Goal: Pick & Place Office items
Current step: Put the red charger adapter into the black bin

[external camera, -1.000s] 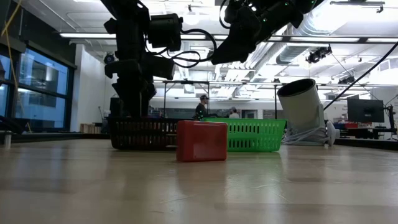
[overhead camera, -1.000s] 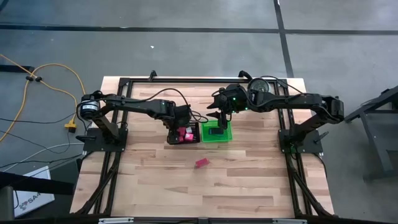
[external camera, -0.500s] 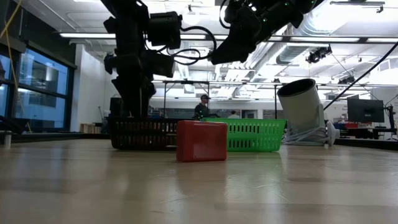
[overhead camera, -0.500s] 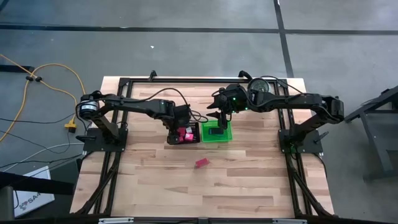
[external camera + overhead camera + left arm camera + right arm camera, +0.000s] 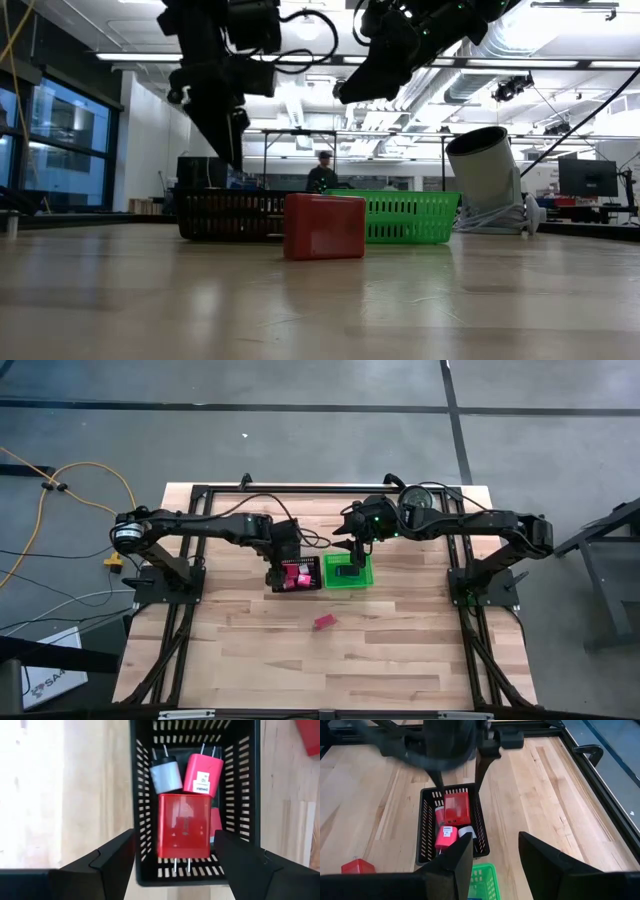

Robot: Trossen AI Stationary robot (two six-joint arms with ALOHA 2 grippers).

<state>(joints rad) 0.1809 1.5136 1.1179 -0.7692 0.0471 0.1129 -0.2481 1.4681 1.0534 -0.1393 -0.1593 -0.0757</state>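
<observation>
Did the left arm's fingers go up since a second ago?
Yes. In the low view, the left gripper has lifted clear above the black mesh tray, which stayed put.

The surface (image 5: 400, 660) was pale planked wood with a soft sheen. The black tray (image 5: 145, 820) was slotted matt plastic, the green bin (image 5: 410, 217) lattice plastic; the red block (image 5: 183, 826) looked glossy, faintly translucent

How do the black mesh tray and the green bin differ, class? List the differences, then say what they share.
Colour: the black mesh tray is black, the green bin bright green.
Contents: the tray holds red, pink and grey blocks; the bin shows only one dark item.
Overhead: the left gripper hangs over the tray, the right gripper over the bin.
Both are slotted and stand side by side.
</observation>
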